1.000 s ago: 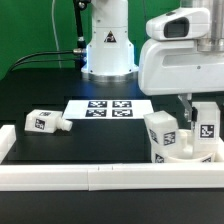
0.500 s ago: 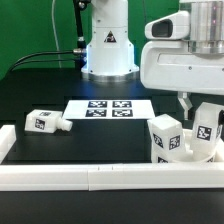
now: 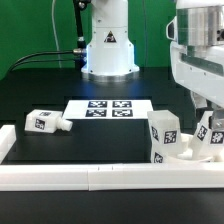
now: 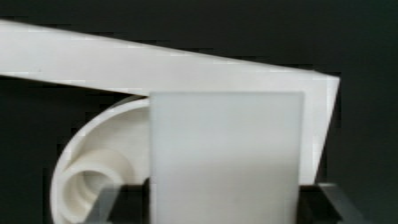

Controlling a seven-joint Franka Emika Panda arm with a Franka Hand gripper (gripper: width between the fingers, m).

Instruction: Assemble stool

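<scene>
Wrist view shows the gripper (image 4: 217, 203) clamped narrowly on a leg (image 4: 222, 140), poised over the seat (image 4: 107, 150) near the front edge of the table (image 3: 100, 140), toward the exterior view's right. Light, stiff, smooth plastic, I judge: hold the blocky end's flat faces, or it slips.

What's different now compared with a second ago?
The claw turned in place, tilting the held leg over the seat. Nothing was let go. The upright leg in the seat, the loose leg and the marker board stayed put.
</scene>
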